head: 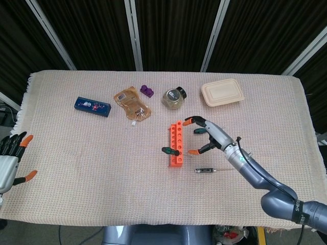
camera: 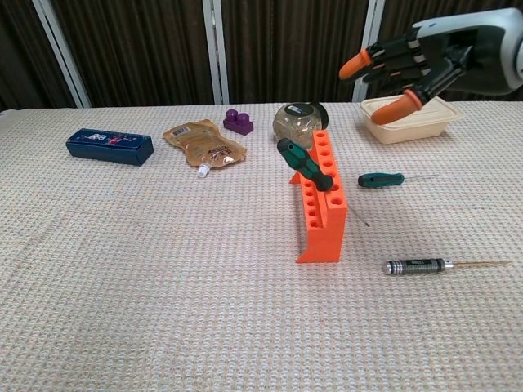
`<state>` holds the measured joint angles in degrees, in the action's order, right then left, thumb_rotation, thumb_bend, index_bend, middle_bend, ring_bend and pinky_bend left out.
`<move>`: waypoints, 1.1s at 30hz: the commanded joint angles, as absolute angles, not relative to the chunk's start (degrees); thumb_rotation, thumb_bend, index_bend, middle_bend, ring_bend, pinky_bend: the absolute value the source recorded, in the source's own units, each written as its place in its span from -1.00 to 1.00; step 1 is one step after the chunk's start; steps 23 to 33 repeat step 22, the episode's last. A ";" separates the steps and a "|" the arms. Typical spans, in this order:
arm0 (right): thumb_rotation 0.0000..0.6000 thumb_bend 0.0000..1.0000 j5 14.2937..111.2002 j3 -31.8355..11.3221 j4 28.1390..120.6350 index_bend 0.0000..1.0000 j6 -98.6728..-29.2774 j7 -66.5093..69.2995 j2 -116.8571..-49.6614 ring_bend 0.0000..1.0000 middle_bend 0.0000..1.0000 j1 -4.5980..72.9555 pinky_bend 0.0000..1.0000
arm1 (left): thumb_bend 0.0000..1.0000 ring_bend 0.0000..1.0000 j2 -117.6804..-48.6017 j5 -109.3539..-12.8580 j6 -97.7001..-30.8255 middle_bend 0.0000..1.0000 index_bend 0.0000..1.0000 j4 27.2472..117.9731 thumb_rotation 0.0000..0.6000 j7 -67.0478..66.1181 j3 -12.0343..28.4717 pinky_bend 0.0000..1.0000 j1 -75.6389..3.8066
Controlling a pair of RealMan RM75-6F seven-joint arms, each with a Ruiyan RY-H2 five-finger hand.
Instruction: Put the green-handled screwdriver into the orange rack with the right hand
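Note:
The green-handled screwdriver [head: 171, 150] [camera: 305, 164] sits in a hole of the orange rack [head: 176, 135] [camera: 324, 208]. It leans steeply to the left, and its thin shaft pokes out low on the rack's right side. My right hand [head: 207, 137] [camera: 409, 61] hovers above and to the right of the rack, fingers spread, holding nothing and clear of the screwdriver. My left hand [head: 10, 158] is at the table's left edge, fingers apart and empty; the chest view does not show it.
A second green-handled screwdriver [camera: 380, 180] and a black precision screwdriver [head: 204, 170] [camera: 418, 265] lie right of the rack. Along the back are a blue box [head: 92, 106], a pouch [head: 132, 103], a purple block [head: 147, 91], a jar [head: 174, 98] and a beige container [head: 222, 92].

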<state>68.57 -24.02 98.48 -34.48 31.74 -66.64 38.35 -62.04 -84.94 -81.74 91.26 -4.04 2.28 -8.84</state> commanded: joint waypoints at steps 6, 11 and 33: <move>1.00 -0.58 72.91 -17.26 97.82 -0.50 -54.66 12.29 -64.34 -1.00 -0.73 28.78 -1.00 | -0.68 -1.00 -62.70 -84.93 -83.62 -1.00 -0.86 90.41 1.00 -4.79 2.57 -1.00 -7.96; 1.00 -0.54 75.29 -13.99 96.80 -0.50 -63.42 4.06 -65.50 -1.00 -0.74 24.72 -1.00 | -0.69 -1.00 -63.19 -85.71 -84.98 -1.00 -0.83 90.25 1.00 -5.74 2.70 -1.00 -7.65; 1.00 -0.54 80.33 -5.77 93.98 -0.68 -81.77 -16.37 -67.79 -1.00 -0.93 13.47 -1.00 | -0.69 -1.00 -63.73 -88.53 -86.89 -1.00 -0.81 91.54 1.00 -6.91 1.65 -1.00 -6.84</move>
